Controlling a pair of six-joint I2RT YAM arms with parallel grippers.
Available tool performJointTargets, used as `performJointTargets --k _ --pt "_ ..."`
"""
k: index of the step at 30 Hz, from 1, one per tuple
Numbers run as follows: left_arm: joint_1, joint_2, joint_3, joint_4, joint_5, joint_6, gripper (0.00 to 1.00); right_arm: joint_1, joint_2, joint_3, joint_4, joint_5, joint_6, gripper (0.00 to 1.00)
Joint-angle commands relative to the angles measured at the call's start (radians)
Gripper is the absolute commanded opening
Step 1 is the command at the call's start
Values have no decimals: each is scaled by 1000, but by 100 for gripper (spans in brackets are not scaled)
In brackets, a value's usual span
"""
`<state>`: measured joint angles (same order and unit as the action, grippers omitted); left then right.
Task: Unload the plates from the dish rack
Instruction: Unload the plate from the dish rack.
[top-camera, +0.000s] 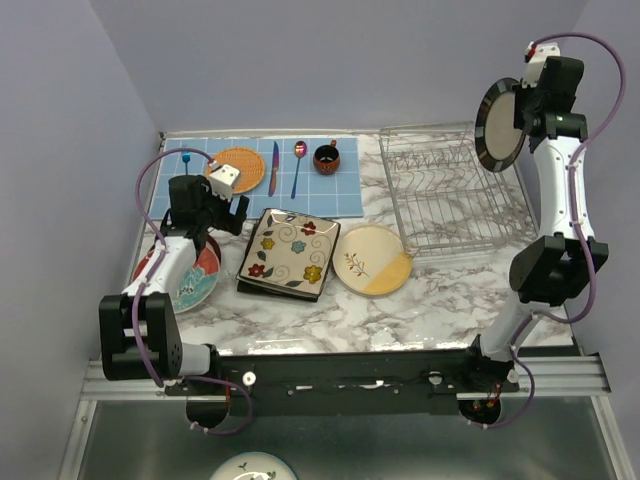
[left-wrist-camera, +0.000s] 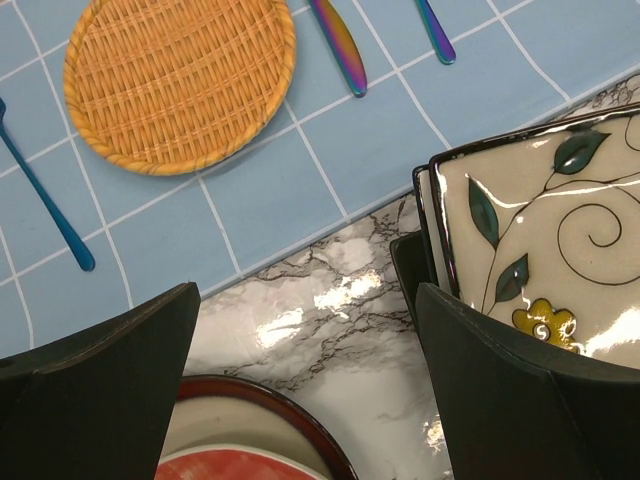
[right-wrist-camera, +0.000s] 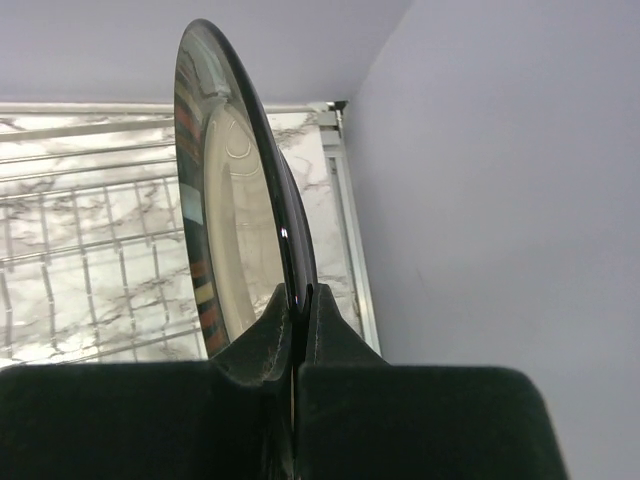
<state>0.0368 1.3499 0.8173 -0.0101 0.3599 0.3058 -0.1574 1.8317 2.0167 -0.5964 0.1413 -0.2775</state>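
Note:
My right gripper (top-camera: 522, 112) is shut on the rim of a round stripe-rimmed plate (top-camera: 498, 124) and holds it on edge, high above the silver wire dish rack (top-camera: 445, 200). In the right wrist view the plate (right-wrist-camera: 225, 190) stands upright between my fingers (right-wrist-camera: 262, 340), with the rack (right-wrist-camera: 90, 250) below. The rack holds no plates that I can see. My left gripper (top-camera: 228, 212) is open and empty over the marble, between a red-rimmed plate (left-wrist-camera: 250, 440) and a square flowered plate (left-wrist-camera: 560, 230). A cream round plate (top-camera: 372, 259) lies beside the flowered stack (top-camera: 288, 253).
A blue tiled mat (top-camera: 270, 178) at the back holds an orange woven round mat (top-camera: 238, 170), a knife (top-camera: 273, 166), a spoon (top-camera: 298, 165), a blue fork (left-wrist-camera: 45, 190) and a small dark-red cup (top-camera: 326, 157). Walls close in on both sides.

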Motion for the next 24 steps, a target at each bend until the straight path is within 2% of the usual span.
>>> performJointTargets --k 1,10,15,24 --pt "-5 -40 9 -25 22 -17 99 13 -107 99 -9 -164 83 1" --pt "12 -89 54 -21 -1 -68 99 67 -144 134 -169 -477 158 1" --pt "81 -121 118 -44 33 -137 99 133 -147 117 -226 -630 192 1" --pt "182 -242 237 -188 82 -137 99 297 -85 103 -293 -765 182 1"
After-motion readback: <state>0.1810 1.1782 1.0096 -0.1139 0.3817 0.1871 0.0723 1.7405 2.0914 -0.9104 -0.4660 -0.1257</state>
